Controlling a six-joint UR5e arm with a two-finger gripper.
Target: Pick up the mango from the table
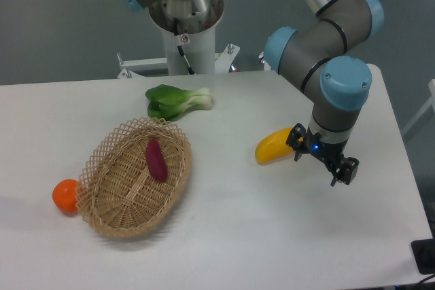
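Here my black two-finger gripper (325, 161) hangs above the right part of the large white rounded-corner table (272, 236), its jaws apart and clamped on nothing. The smooth, curved yellow mango (273, 147), orange at one end, lies on the tabletop, to the left of my fingers in the camera view; I cannot tell whether we touch. Farther left sits an oval woven wicker basket (109, 219) holding a dark purple oblong vegetable (155, 159). A round orange fruit (66, 195) rests against the basket's outer rim, and a leafy green bok choy (175, 101) lies behind it.
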